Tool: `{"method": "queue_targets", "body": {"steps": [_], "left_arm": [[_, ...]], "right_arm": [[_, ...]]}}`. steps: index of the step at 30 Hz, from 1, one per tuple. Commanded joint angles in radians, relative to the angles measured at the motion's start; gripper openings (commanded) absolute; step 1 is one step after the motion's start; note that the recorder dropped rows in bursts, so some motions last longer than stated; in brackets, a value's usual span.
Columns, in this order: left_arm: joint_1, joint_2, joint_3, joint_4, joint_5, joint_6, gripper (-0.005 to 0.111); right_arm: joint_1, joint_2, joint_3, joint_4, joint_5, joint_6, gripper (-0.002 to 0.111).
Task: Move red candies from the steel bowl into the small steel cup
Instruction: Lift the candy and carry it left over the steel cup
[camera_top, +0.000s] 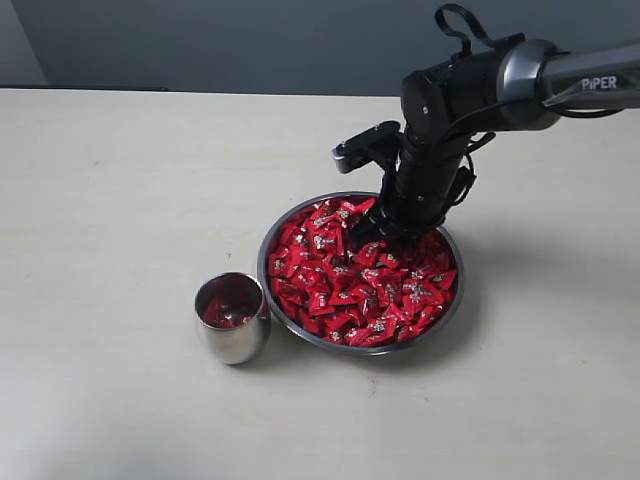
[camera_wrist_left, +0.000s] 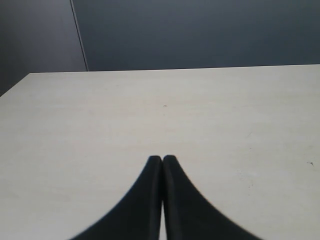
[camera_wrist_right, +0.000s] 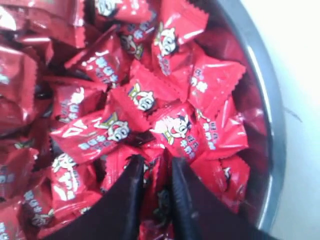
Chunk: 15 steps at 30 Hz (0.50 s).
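Right end effector (camera_wrist_right: 154, 160) is clamping one of the red candies (camera_top: 360, 280) in the steel bowl (camera_top: 263, 262) (left end effector (camera_wrist_left: 162, 159) is hovering, fingers pressed together).

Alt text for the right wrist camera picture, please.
The right gripper dips its two black fingertips into a heap of shiny red wrapped candies, a wrapper between them. The candies fill a wide, shiny steel bowl whose rim borders a pale table.

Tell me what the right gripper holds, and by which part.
Cannot be told: the right gripper straddles one red candy in the steel bowl, wrapper between its jaws, not lifted.
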Motion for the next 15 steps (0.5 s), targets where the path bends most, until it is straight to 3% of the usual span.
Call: {"method": "queue_targets", "body": {"steps": [1,15], "left_arm": [[0.005,-0.004,0.004,0.001,-0.002,-0.003,0.000],[0.005,-0.004,0.004,0.001,-0.002,-0.003,0.000]], "right_arm": [[-0.005,-0.028,-0.048,-0.016,0.037,0.006,0.008],[-0.005,-0.053,-0.195,0.060,0.111,-0.009,0.006]]}}
